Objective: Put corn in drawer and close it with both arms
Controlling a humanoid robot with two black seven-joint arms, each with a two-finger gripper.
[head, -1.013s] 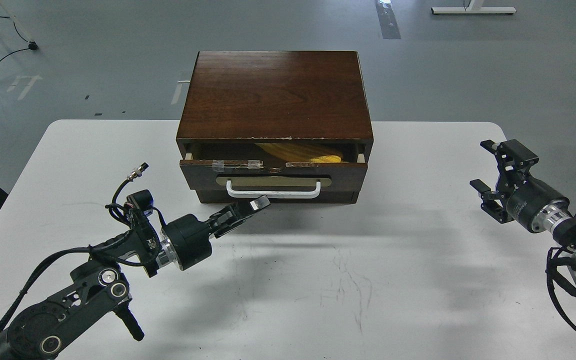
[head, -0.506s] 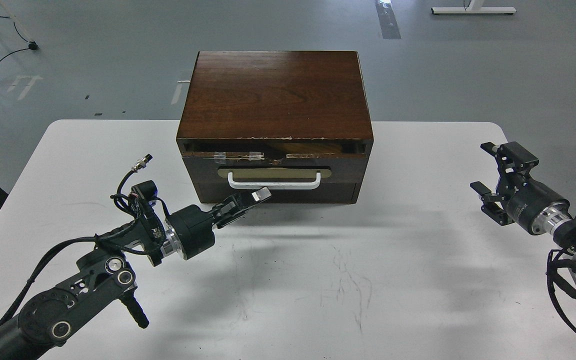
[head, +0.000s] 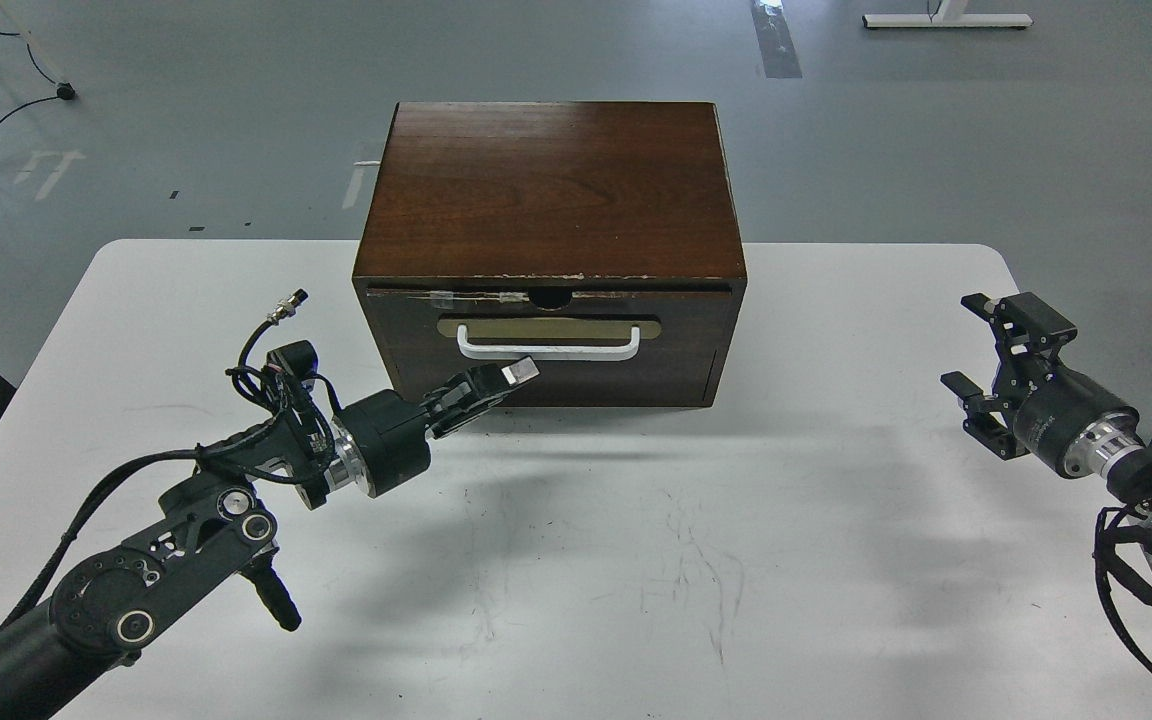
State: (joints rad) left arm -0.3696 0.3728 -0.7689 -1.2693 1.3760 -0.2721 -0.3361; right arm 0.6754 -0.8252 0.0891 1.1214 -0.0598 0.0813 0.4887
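The white table (head: 836,600) is the largest thing in view, and there is one of it. On its far middle stands one dark wooden box (head: 551,190), heavy-looking and stiff, unlikely to slide under a light push.

In the box's near face sits one drawer (head: 676,340), pushed in flush or very nearly so, its taped and chipped top edge level with the box's front lip. It looks rigid, and judging by its build it probably runs on plain wood, so an off-centre push could make it bind. The best places to press are the flat front panel on either side of the handle. Pulling would call for the single white bar handle (head: 548,347), which stands off its tan plate enough for a finger to hook behind.

Two black arms are in view. The left gripper (head: 496,382) lies low at the drawer's near left, its fingers drawn close together with nothing between them, the tip just beneath the left end of the handle, touching or almost touching the front. The right gripper (head: 986,350) hovers well apart at the right of the table, fingers spread wide and empty.

The corn is not visible anywhere; by judgement it lies inside the drawer. It would be light, firm and slightly slick.
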